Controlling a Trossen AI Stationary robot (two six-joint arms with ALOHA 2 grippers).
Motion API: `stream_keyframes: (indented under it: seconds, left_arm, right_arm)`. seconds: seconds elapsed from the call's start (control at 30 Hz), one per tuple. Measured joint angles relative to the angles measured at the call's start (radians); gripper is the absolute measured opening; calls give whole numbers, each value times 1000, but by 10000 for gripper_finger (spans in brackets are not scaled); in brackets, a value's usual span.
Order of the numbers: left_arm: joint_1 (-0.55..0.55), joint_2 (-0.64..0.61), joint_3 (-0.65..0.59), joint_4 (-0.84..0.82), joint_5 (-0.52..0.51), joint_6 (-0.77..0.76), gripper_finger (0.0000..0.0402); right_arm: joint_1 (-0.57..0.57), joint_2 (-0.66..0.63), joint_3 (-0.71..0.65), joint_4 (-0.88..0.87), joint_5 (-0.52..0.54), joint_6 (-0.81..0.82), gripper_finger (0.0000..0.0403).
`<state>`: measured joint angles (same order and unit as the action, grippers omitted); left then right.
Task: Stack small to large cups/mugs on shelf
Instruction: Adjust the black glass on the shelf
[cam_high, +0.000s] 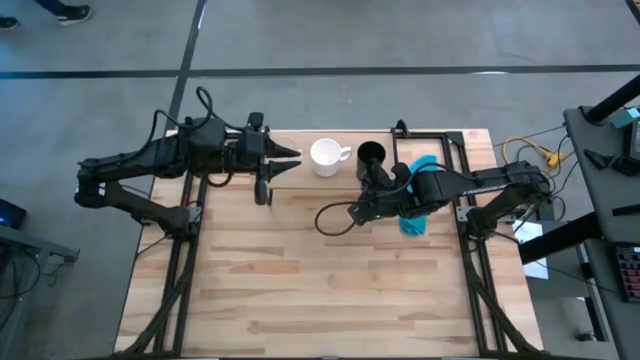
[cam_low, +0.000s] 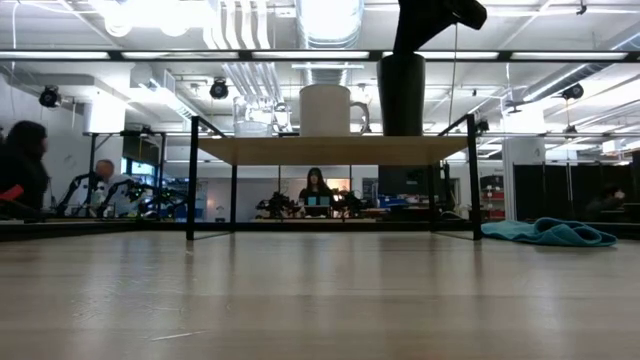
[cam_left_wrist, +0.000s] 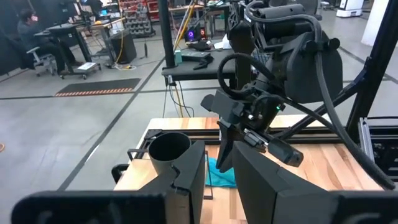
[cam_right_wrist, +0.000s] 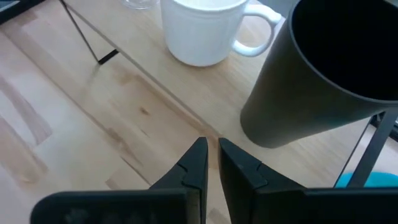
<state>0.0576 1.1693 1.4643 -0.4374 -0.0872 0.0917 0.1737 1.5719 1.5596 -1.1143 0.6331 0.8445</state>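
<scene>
Shelf (cam_low: 330, 150): white mug (cam_high: 325, 157) beside black cup (cam_high: 371, 156); right gripper (cam_right_wrist: 212, 163) near cup, jaws nearly together; left gripper (cam_high: 290, 164) jaws slightly apart.

Overhead, table-level and two wrist cameras share the shelf (cam_low: 330, 150).

the tiny clear glass cup (cam_right_wrist: 138, 4) is cut off by the right wrist view's edge; the tall black cylindrical cup's (cam_right_wrist: 323, 74) rim too.

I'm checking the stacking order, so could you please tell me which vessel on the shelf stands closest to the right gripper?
The tall black cylindrical cup; the white ceramic mug stands farther from the right gripper.
</scene>
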Motion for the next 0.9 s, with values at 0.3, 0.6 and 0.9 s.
stream_keyframes:
  seconds: [0.3, 0.6, 0.9]
  left_arm:
    - [0, 0, 0, 0, 0, -1, 68]
    - [0, 0, 0, 0, 0, -1, 68]
    - [0, 0, 0, 0, 0, -1, 68]
  right_arm:
    - [-20, 0, 0, -3, 0, -26, 31]
    - [-37, 0, 0, -3, 0, -42, 31]
    - [-55, 0, 0, -3, 0, -65, 31]
